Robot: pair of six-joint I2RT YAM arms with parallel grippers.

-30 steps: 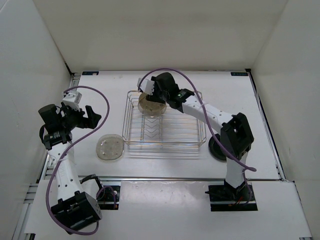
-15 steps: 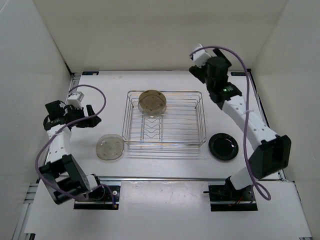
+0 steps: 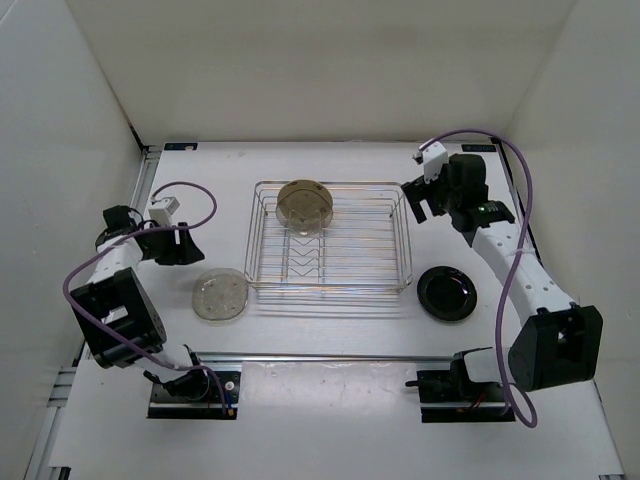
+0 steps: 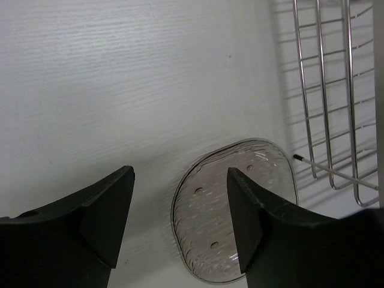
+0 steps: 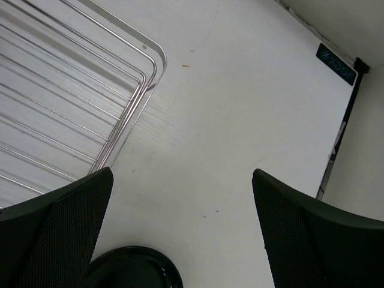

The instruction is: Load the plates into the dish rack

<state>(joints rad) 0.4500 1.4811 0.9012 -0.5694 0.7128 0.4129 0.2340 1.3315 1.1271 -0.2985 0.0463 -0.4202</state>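
Left claw (image 4: 180, 173) was spread wide and empty, hovering above the table (image 3: 350, 330) to the left of the speckled beige plate (image 4: 234, 210). That plate lay flat, just beside the near-left corner of the dish rack (image 3: 330, 287). The tan-yellow plate (image 3: 306, 203) was already in the rack, at its far end near the prongs. The right claw (image 5: 181, 174) was also wide open with nothing held, beyond the rack's far-right corner. The glossy black plate (image 5: 129, 270) lay flat on the table to the right of the rack. No off-white plate was visible.

Risks, as judged: both loose plates lay flat, so a finger probably had to get under a thin rim. A shallow pinch could skid the beige plate into the rack wire, and the glossy black one could slip. A careless drop could knock the tan-yellow plate.
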